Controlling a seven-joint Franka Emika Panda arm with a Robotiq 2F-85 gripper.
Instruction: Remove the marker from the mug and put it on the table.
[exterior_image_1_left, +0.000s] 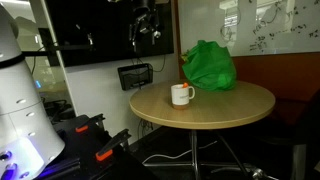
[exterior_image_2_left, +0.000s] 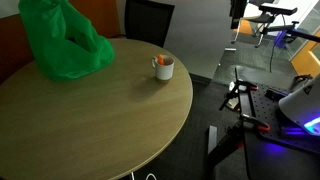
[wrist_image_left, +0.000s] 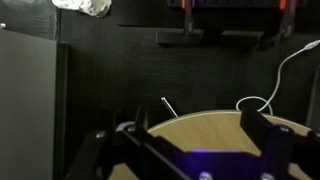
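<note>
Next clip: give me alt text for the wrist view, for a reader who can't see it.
The open pincer hangs above the edge of a round wooden table, its two dark fingers framing the light top. Beyond lies dark floor with a white cable curling at the right.

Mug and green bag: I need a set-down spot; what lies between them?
Only bare table between the mug and green bag, in an exterior view.

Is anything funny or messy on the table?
Only one odd thing: an orange-red marker stands in the white mug, where a drink would go. The mug sits upright on the table near a crumpled green bag. Nothing looks spilled or broken.
</note>
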